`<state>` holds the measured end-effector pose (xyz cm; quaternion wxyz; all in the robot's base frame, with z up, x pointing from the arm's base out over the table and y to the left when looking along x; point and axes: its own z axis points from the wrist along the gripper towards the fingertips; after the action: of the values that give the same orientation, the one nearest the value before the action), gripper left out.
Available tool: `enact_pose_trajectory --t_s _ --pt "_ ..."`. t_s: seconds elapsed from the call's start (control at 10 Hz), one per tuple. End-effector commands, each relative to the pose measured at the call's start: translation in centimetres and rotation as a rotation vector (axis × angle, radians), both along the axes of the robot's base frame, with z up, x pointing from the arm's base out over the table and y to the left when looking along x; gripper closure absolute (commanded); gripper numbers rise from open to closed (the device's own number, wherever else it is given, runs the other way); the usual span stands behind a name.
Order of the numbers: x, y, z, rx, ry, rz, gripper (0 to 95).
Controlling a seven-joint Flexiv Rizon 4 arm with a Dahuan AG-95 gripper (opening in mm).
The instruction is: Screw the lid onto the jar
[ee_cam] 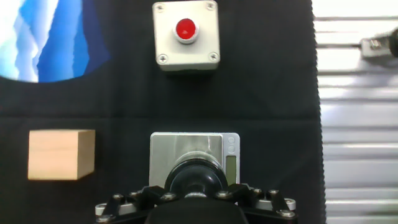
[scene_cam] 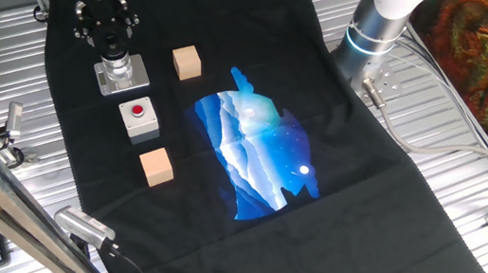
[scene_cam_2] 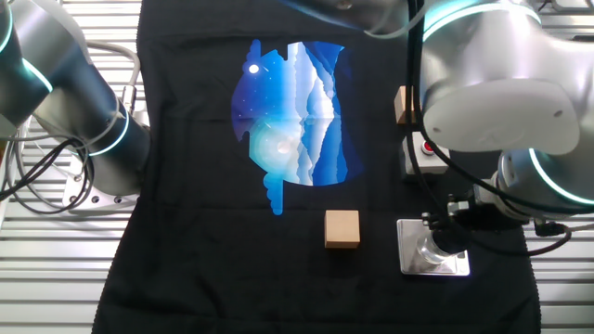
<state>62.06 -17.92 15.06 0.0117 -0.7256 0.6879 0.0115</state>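
Note:
The jar (scene_cam: 119, 65) stands upright on a grey digital scale at the far left of the black cloth. It also shows as the jar (scene_cam_2: 430, 249) in the other fixed view. My gripper (scene_cam: 110, 38) hangs straight above it, closed around the black lid (ee_cam: 196, 178), which sits on the jar's mouth. In the hand view the lid covers most of the jar, and the scale (ee_cam: 163, 148) shows behind it. The gripper (ee_cam: 196, 190) fills that view's bottom edge, and its fingertips are hidden by the lid.
A grey box with a red button (scene_cam: 139, 115) stands just beside the jar. One wooden cube (scene_cam: 187, 61) lies on the jar's other side and another wooden cube (scene_cam: 156, 165) beyond the box. A second arm's base (scene_cam: 373, 35) stands at the cloth's far edge.

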Motion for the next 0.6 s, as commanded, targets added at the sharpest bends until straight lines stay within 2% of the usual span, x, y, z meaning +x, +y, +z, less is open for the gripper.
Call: enact_pose_trajectory --t_s 0.1,0.6 --pt "0.20 0.05 -0.34 -0.001 -0.004 0.041 19.0" --pt "0.45 0.13 -0.68 -0.004 0.000 0.037 19.0"
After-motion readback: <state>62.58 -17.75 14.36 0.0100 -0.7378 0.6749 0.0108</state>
